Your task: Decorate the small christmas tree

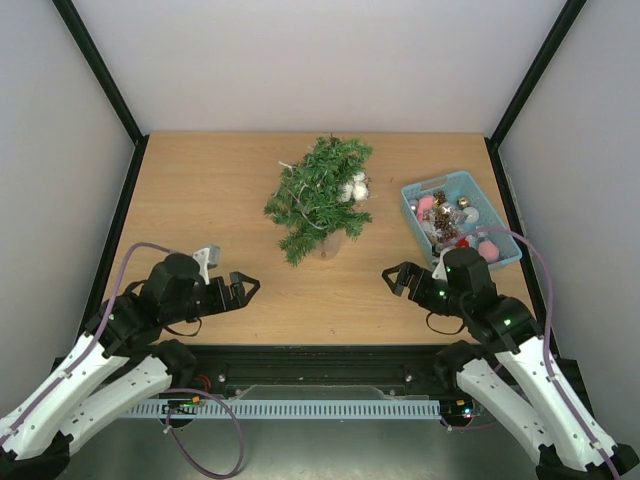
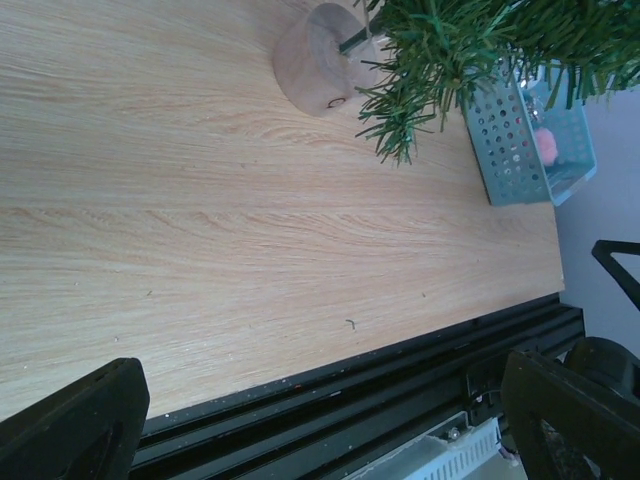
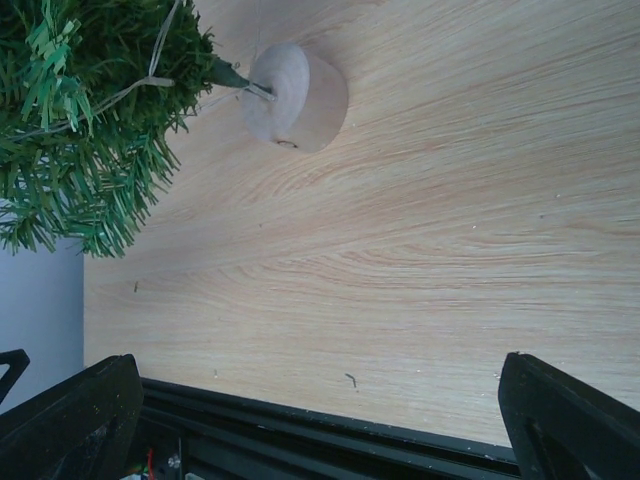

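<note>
Light wood-grain table (image 1: 200, 200) fills the floor of a pale-walled enclosure, with a black rail along its near edge where both arms are mounted. Just past that rail, the left fingers (image 1: 248, 283) hang over the near-left part of the table, spread wide and holding nothing. From the left wrist view the two dark fingertips (image 2: 75, 425) sit at the bottom corners with bare wood between them. The right fingers (image 1: 390, 275) mirror them over the near-right part, likewise spread apart and empty, pointing in toward the left pair with open table between.

Farther in, about the middle of the table, stands the small christmas tree (image 1: 320, 190) on its round wooden base (image 1: 328, 247), well apart from both sets of fingers. A pale cord (image 3: 150, 70) runs through its green needles, and a few white ornaments (image 1: 355, 187) sit among the branches on its right side.

Beside the tree, close to the right edge, a light-blue basket (image 1: 412, 205) lies at an angle to that edge, holding a jumble of pink, red and silver ornaments (image 1: 450, 220). It does not touch the tree.
</note>
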Available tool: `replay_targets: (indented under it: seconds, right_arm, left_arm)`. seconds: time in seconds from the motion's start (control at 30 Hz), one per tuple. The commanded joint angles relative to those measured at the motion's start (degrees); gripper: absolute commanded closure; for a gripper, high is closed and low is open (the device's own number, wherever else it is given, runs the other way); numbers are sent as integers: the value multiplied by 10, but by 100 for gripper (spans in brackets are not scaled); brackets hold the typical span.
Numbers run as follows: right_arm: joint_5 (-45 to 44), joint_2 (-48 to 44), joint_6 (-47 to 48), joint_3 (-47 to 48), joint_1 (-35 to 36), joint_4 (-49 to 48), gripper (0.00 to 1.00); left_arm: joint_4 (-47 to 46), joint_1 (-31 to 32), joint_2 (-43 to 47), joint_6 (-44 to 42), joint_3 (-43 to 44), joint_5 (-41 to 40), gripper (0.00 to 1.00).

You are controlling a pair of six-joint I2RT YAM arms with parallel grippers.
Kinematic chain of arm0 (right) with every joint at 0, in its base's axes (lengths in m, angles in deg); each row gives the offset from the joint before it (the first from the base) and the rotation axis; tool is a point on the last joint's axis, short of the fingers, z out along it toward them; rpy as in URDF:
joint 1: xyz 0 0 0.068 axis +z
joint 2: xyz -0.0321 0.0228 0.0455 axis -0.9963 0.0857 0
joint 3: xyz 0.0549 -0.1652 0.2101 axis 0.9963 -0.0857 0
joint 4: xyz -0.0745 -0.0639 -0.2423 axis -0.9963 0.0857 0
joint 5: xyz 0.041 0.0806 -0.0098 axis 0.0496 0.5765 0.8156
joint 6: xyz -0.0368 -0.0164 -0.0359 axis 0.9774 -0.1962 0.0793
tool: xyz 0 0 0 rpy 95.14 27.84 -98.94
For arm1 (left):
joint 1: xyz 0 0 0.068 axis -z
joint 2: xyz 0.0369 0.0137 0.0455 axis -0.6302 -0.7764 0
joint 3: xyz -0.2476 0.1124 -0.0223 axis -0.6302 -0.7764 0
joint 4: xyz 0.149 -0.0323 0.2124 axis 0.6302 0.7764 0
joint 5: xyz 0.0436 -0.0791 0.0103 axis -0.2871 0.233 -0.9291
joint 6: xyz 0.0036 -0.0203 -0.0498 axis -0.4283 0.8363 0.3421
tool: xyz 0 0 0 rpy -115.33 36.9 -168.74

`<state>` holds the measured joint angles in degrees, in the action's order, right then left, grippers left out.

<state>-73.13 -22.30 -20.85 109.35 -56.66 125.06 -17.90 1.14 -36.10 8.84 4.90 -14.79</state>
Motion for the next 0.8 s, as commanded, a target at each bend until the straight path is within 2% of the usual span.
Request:
replay_targets:
  seconds: [0.0,0.17,0.37,0.57,0.77]
  right_arm:
    - [43,9,-6,11,-3,-30,1]
    - [43,15,34,33,-3,-61,1]
    - [-24,50,60,51,-3,-73,1]
    - [-97,53,62,50,-3,-80,1]
    - [-84,73,60,25,-3,-97,1]
  left_arm:
    - [-25,-3,14,6,-2,12,1]
    - [-55,-3,20,16,-27,13,1]
    - [-73,-3,-12,-15,-18,15,0]
    - [-63,-3,-61,-32,13,-25,0]
    - [-109,-3,-54,6,-6,-38,1]
